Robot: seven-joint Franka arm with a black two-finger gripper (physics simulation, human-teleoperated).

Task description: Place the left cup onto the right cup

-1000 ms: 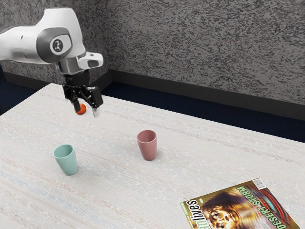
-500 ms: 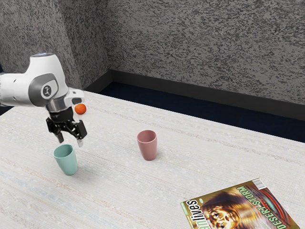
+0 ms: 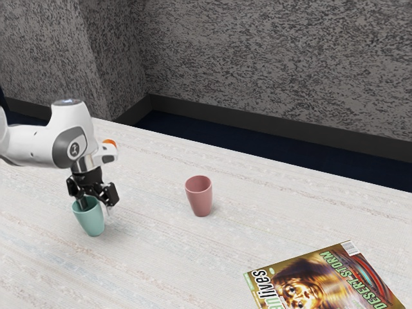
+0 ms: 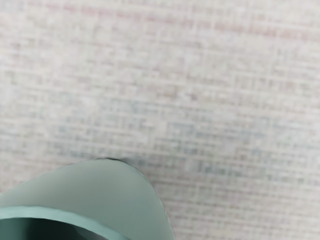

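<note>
Two cups upright on the table point(image 3: 270, 193): one teal cup point(image 3: 91, 223) under the gripper point(image 3: 94, 205), fingers spread about its rim, unclenched; one pink cup point(image 3: 199, 195) well apart; one magazine point(image 3: 322, 280).

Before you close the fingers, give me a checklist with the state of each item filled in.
1. Gripper is level with the rim of the teal cup: ok.
2. Fingers are spread, not yet clamped: ok.
3. Cup wall sits squarely between the two fingers: cannot tell.
4. Teal cup stands upright on the table: ok.
5. Pink cup stands upright with its mouth up and nothing in it or on it: ok.
6. The stretch of table between the two cups is free, and the magazine lies well off to the side: ok.
</note>
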